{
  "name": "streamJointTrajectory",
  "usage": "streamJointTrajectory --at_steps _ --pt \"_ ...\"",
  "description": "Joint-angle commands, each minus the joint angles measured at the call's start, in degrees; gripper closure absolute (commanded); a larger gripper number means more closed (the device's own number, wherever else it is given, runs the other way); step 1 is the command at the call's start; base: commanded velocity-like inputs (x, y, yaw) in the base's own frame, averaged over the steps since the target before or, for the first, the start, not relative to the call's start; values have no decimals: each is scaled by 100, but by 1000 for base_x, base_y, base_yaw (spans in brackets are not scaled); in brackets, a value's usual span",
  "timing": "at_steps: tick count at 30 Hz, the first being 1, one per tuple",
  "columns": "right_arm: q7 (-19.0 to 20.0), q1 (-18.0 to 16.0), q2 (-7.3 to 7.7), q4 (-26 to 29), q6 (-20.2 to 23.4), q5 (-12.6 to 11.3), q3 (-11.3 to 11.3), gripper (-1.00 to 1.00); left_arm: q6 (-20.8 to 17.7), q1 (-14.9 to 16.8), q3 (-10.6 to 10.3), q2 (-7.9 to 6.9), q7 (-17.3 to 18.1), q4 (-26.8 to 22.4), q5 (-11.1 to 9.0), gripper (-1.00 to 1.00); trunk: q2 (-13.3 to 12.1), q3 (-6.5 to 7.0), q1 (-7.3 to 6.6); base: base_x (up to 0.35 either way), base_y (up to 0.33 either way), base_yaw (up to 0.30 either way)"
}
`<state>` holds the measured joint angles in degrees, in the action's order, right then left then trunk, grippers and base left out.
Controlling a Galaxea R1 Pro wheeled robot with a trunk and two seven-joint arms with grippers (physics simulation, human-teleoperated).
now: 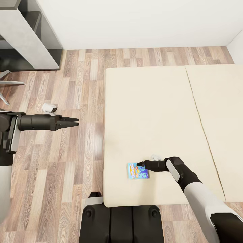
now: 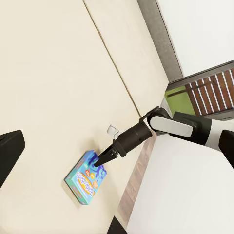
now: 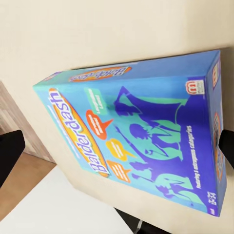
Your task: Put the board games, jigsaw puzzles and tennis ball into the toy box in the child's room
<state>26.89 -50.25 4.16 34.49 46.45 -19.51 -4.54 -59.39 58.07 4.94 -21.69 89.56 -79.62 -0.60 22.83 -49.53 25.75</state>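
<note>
— Head view: where are your arms?

— Your right arm reaches forward and bends left over the wide beige two-part mattress bed (image 1: 152, 111); its right pincer (image 1: 140, 164) sits at the flat blue "Balderdash" board game box (image 1: 137, 170), fingers apart, one on each side in the right wrist view.

— And the left?

— Your left pincer (image 1: 75, 122) hangs level over the wood-plank floor (image 1: 67, 158), tips wide apart.

— The box?

— Flat near the bed's front edge, long axis across it. Contact unclear.
</note>
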Motion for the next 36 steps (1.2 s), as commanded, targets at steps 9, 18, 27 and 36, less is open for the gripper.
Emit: streamJointTrajectory --at_steps 9,18,27,36 --pt "18 -2 6 5 14 3 -21 -100 -61 2 -2 -2 18 -1 -2 -100 9 -6 3 0 69 0" --pt "18 -2 6 5 14 2 -21 -100 -61 2 -2 -2 18 -1 -2 -100 9 -6 3 0 89 0" --pt "18 -2 6 5 14 0 -21 -100 -61 2 -2 -2 18 -1 -2 -100 9 -6 3 0 136 0" --pt "18 -2 6 5 14 0 -19 -100 -61 2 -2 -2 17 -1 -2 -100 9 -6 3 0 178 0"
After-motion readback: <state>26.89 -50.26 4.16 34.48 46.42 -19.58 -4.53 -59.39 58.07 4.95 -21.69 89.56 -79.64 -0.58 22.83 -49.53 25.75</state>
